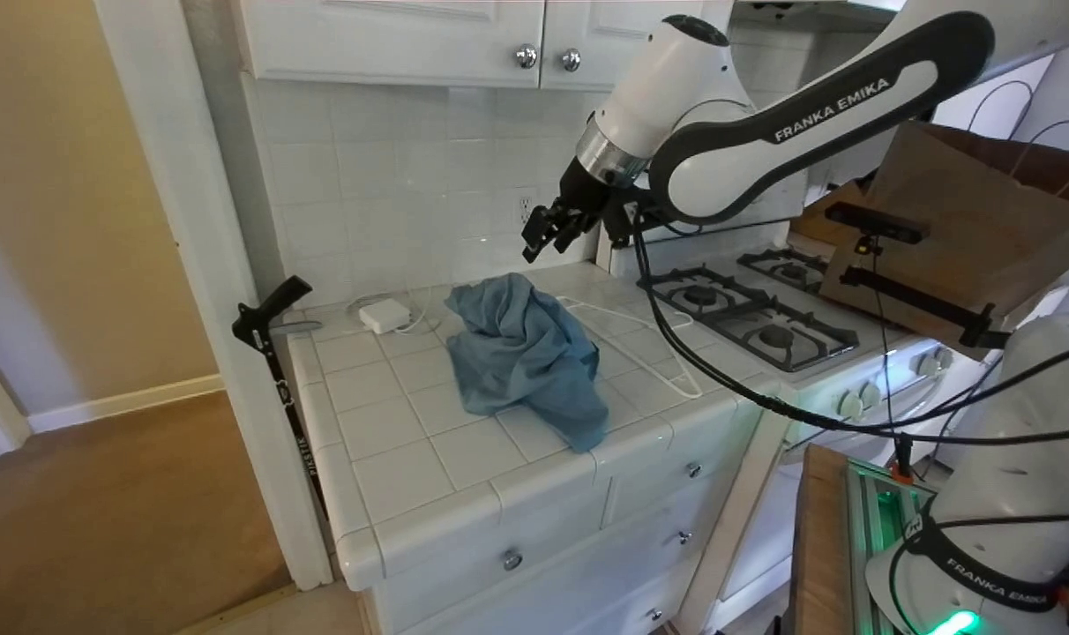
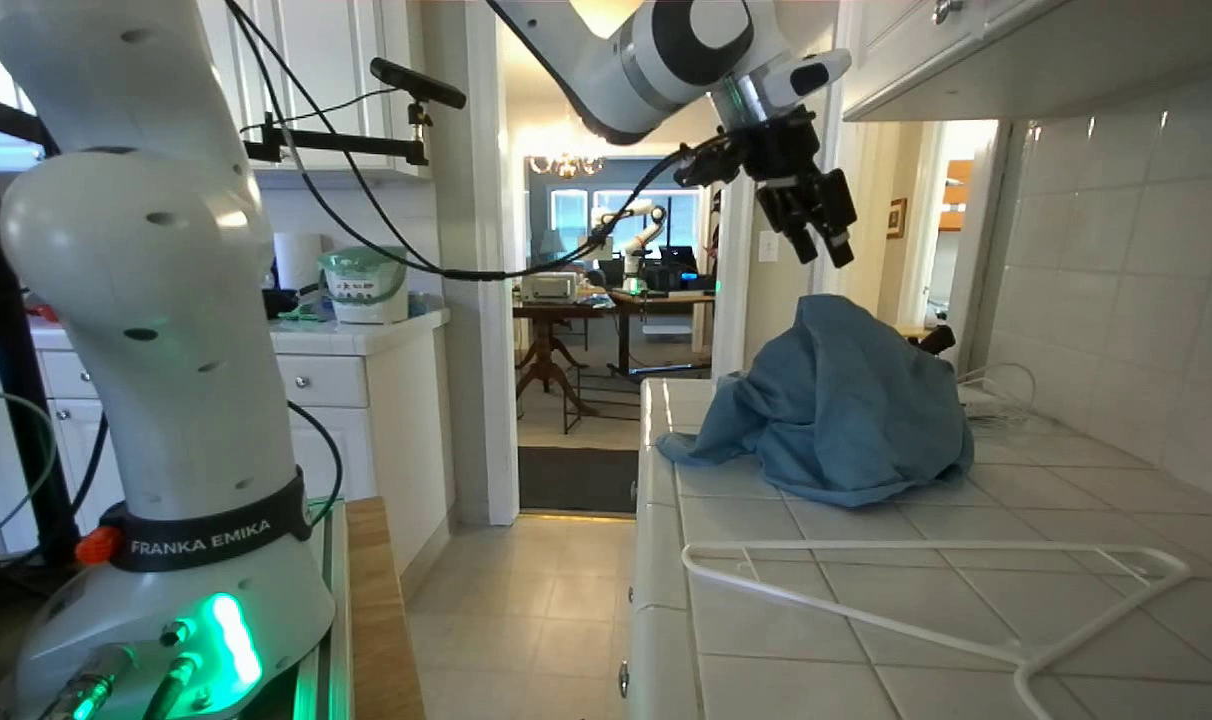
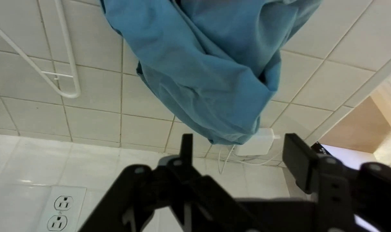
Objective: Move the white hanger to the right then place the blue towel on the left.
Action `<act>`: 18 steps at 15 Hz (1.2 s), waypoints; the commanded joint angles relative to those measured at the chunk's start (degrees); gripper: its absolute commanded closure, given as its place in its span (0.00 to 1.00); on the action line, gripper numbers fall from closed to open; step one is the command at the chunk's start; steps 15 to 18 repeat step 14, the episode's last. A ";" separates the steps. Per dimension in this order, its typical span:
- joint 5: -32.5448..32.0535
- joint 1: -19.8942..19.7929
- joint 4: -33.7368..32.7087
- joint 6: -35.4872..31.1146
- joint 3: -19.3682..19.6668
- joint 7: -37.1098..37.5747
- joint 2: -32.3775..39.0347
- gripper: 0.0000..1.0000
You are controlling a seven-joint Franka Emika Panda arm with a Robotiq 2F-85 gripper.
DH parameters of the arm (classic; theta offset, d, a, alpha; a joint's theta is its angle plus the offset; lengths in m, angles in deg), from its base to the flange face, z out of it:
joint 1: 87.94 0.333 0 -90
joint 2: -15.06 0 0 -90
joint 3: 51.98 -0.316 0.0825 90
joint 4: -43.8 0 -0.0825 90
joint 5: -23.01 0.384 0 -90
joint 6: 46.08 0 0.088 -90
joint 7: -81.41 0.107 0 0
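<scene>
The blue towel lies in a crumpled heap on the white tiled counter; it shows in both exterior views (image 1: 526, 353) (image 2: 836, 410) and in the wrist view (image 3: 211, 77). The white hanger lies flat on the tiles beside the towel, on the stove side; it shows in both exterior views (image 1: 695, 392) (image 2: 916, 546) and partly in the wrist view (image 3: 66, 38). My gripper is open and empty, in the air above the counter, higher than the towel and apart from it; it shows in both exterior views (image 1: 543, 250) (image 2: 824, 258) and in the wrist view (image 3: 239, 137).
A white box (image 1: 384, 315) with a cable sits near the tiled back wall. A gas stove (image 1: 774, 335) adjoins the counter. Upper cabinets (image 1: 393, 44) hang above. A black cane (image 1: 279, 379) leans at the counter's end. A wall outlet (image 3: 61, 206) is behind.
</scene>
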 commanded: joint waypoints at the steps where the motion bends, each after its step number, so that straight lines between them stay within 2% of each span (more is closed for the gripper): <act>1: 11.44 1.28 1.56 9.42 -0.90 -7.85 -6.39 0.00; 4: 12.98 0.13 2.16 16.33 -1.82 -7.04 -10.96 0.00; 10: 12.09 -2.37 1.74 29.04 -1.91 -5.39 -17.10 0.00; 11: 11.29 -2.22 0.22 26.67 -2.41 -6.06 -14.61 0.00; 18: 11.26 -2.90 0.49 28.57 -2.29 -6.02 -15.88 0.00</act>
